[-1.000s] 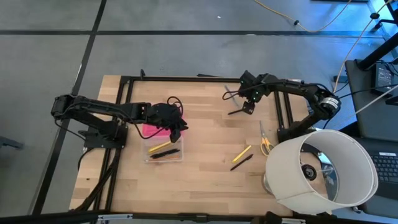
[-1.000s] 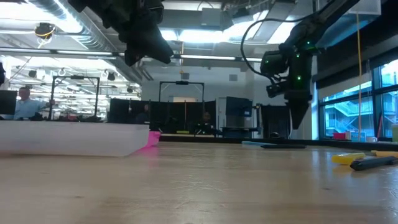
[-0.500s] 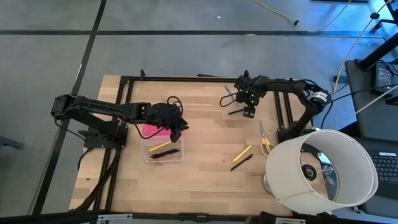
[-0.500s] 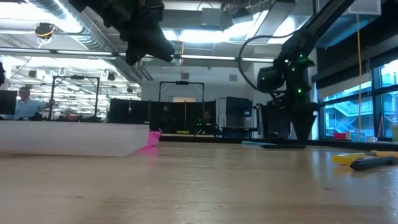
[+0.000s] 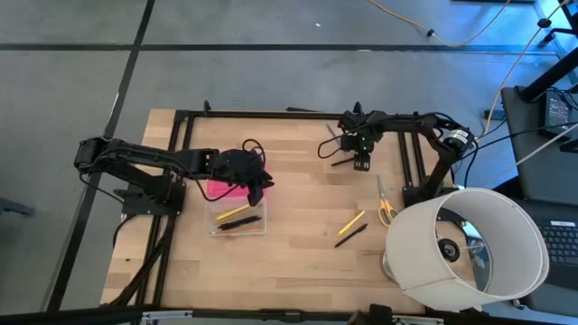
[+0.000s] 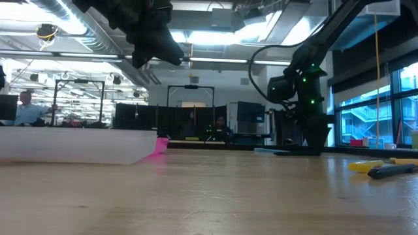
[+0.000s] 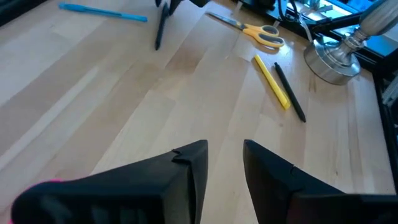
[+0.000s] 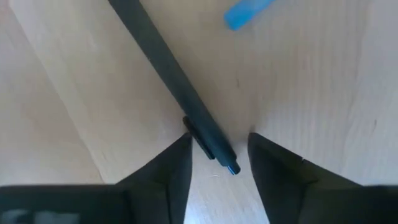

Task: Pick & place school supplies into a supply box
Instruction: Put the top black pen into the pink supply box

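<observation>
the right gripper [image 8: 216,155] is down at the wooden table [image 5: 298,244] near its far edge, fingers parted on either side of a black pen [image 8: 174,87] lying flat, not yet squeezing it; a blue pen [image 8: 247,12] lies just beyond. the left gripper [image 7: 222,163] hovers slightly open above the clear supply box [image 5: 239,221] with its pink lid [image 5: 221,188]. a yellow pencil [image 5: 351,222], another black pen [image 5: 350,236] and yellow-handled scissors [image 5: 385,202] lie near the white lampshade [image 5: 470,248].

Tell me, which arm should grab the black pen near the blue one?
The right. Its gripper is open and down at the table, fingers either side of the black pen. The left gripper hovers over the box, far from that pen.
</observation>
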You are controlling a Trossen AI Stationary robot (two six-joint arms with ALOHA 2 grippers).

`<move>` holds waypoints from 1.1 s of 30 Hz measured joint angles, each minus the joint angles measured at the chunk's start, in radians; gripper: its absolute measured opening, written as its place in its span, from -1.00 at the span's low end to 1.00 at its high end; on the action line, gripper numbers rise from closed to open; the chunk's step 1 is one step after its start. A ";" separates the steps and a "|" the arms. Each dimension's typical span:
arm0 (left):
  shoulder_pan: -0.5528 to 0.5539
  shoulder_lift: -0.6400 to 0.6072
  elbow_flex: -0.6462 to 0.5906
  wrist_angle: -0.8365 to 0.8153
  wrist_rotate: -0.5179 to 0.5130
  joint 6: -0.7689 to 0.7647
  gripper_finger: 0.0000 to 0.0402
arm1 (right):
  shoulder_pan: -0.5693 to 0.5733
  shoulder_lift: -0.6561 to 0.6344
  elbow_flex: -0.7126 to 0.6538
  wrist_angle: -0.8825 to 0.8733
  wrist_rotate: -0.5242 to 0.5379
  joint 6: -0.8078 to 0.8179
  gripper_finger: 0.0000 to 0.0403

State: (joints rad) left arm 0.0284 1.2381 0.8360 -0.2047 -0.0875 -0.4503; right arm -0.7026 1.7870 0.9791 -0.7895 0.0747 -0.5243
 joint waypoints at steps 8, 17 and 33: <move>0.000 0.000 0.000 0.000 -0.034 0.000 -0.53 | 0.025 0.001 -0.002 0.002 -0.016 -0.035 -0.48; 0.000 0.000 0.000 0.008 -0.053 -0.011 -0.54 | 0.096 0.003 -0.003 -0.011 0.024 0.080 -0.77; 0.000 0.000 0.000 0.022 -0.050 -0.119 -0.55 | 0.139 -0.077 0.011 -0.049 -0.191 0.190 -0.73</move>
State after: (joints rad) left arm 0.0280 1.2385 0.8356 -0.1825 -0.1371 -0.5692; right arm -0.5632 1.7099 0.9900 -0.8389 -0.1167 -0.3339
